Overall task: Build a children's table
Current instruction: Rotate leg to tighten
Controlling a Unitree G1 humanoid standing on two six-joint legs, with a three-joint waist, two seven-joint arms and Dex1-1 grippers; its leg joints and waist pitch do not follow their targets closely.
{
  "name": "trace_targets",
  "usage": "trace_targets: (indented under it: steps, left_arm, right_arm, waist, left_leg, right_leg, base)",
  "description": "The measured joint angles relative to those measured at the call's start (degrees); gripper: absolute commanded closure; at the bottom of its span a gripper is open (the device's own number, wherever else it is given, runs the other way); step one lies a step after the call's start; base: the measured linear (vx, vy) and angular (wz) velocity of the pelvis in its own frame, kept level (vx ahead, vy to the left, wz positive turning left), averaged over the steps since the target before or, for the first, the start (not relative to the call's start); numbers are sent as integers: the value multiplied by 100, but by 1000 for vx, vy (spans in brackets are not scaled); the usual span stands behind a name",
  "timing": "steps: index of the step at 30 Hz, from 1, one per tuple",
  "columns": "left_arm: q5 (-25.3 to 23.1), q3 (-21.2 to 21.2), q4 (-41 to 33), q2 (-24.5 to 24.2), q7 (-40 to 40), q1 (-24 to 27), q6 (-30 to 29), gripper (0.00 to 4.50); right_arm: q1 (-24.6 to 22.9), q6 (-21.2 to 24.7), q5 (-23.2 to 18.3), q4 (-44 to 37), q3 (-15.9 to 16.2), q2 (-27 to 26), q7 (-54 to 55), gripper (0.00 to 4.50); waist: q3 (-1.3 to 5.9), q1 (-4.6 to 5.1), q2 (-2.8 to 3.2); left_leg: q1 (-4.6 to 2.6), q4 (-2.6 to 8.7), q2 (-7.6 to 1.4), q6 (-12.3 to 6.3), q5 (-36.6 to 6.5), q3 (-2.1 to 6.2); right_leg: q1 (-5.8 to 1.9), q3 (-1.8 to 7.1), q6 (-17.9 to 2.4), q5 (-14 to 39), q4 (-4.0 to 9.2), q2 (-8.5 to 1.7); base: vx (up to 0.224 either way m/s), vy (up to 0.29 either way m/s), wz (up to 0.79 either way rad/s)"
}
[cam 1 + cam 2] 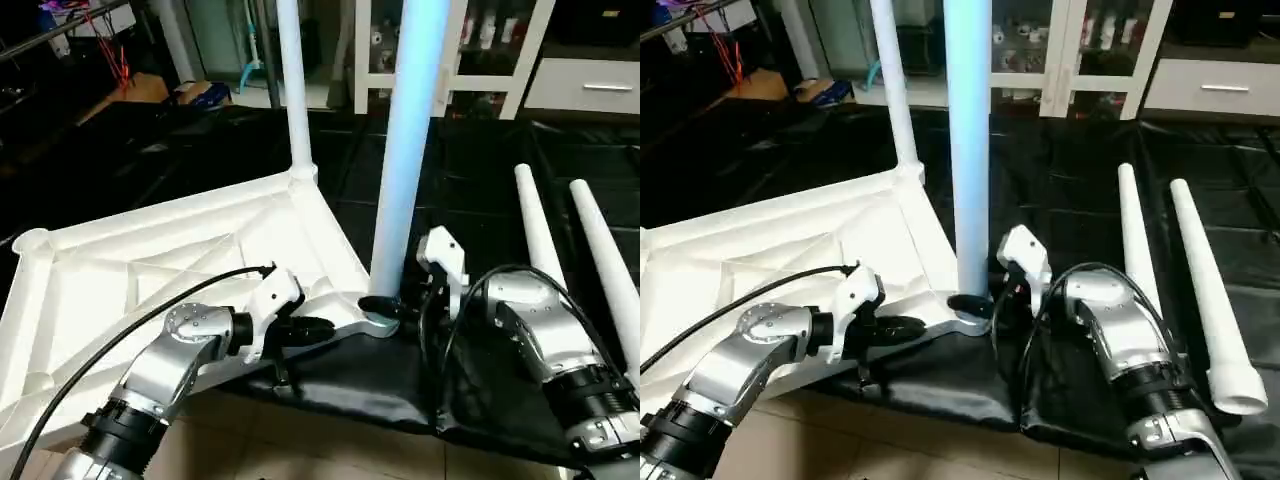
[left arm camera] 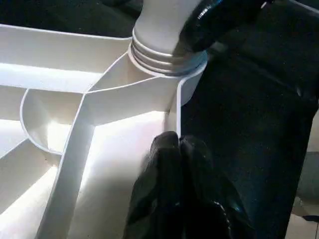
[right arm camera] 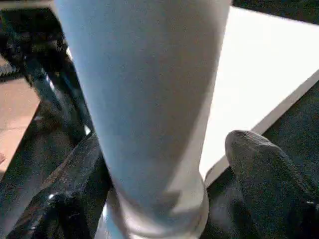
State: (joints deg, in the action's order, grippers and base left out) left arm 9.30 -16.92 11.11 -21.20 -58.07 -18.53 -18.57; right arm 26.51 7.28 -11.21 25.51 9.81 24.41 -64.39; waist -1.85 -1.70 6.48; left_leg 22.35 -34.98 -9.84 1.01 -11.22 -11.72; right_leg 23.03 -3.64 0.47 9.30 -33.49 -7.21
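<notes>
In the left eye view, the upturned tabletop (image 1: 150,270) lies under the left gripper (image 1: 318,325), whose fingers are pressed together at the near corner socket (image 1: 380,318). A leg (image 1: 410,150) stands upright in that socket, just beside the right gripper (image 1: 392,300). Two loose legs (image 1: 575,260) lie beyond the right forearm.

In the left wrist view, the closed fingertips (image 2: 172,149) touch the tabletop's rim just short of the leg's threaded base (image 2: 164,55).

In the right wrist view, the leg stands between the right gripper's spread fingers (image 3: 259,164), none visibly clamping it.
</notes>
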Motion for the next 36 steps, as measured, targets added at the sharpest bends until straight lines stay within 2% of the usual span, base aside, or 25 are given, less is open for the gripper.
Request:
trace_targets:
  steps: [14, 19, 23, 25, 27, 31, 33, 36]
  left_arm:
    - [1, -48, -27, -1, -43, -20, -77, 450]
    - [-7, -105, -91, -15, -62, 0, -88, 450]
    - [-64, -89, -69, -13, -24, -4, -73, 450]
    - [-84, -37, 18, 27, 82, -30, -74, 450]
    - [-136, 34, 177, 158, 277, -109, -69, 450]
    - [-295, 90, 606, 443, 758, -375, -7, 450]
    - [-479, 177, 1298, 919, 1548, -842, 56, 450]
    - [-563, 321, 1968, 1456, 2405, -1225, 152, 450]
  right_arm:
    - [-31, 103, -31, -94, 100, 76, -250, 228]
    - [-32, 64, -16, -132, 140, 150, -372, 238]
    - [-31, -48, 2, -13, 115, 9, -165, 242]
    - [-31, -54, 41, 77, 47, -180, 157, 243]
    - [-19, -21, 63, 208, -81, -462, 666, 243]
    - [26, 132, 155, 367, -283, -926, 1731, 243]
    - [270, 197, 428, 704, -500, -1404, 3097, 243]
    - [564, 228, 724, 1064, -722, -1937, 4598, 245]
  waist:
    - [7, -9, 8]
    - [10, -10, 4]
    - [13, 7, -6]
    - [17, 31, -17]
    - [19, 118, -36]
    - [21, 231, -87]
    - [8, 279, -131]
    - [-6, 331, -132]
  left_leg:
    - [-11, -2, 0, 0, 0, 0]
    - [-12, -2, 0, 0, 0, 0]
    - [-17, -1, -1, 0, 0, 0]
    - [-24, 0, -2, 1, 0, 0]
    - [-28, 0, -1, 5, 2, 1]
    - [-35, 1, 2, 13, 6, 9]
    - [-35, 1, 5, 14, 6, 16]
    - [-18, 16, 21, 14, 6, 22]
  right_leg:
    - [-11, -1, 0, 1, -4, 0]
    - [-15, 0, 1, 1, -1, -1]
    - [-17, 0, 1, 1, -3, 0]
    - [-16, 0, 1, 1, -7, 2]
    - [-19, 2, 3, 2, -8, 2]
    - [-25, 3, 31, 19, 1, 4]
    - [-28, 0, 36, 22, 16, 4]
    - [-26, -6, 39, 24, 62, -4]
  base:
    - [0, 0, 0]
    - [0, 0, 0]
    - [0, 0, 0]
    - [0, 0, 0]
    - [0, 0, 0]
    - [0, 0, 0]
    - [-30, 0, 2]
    - [-66, 14, -1]
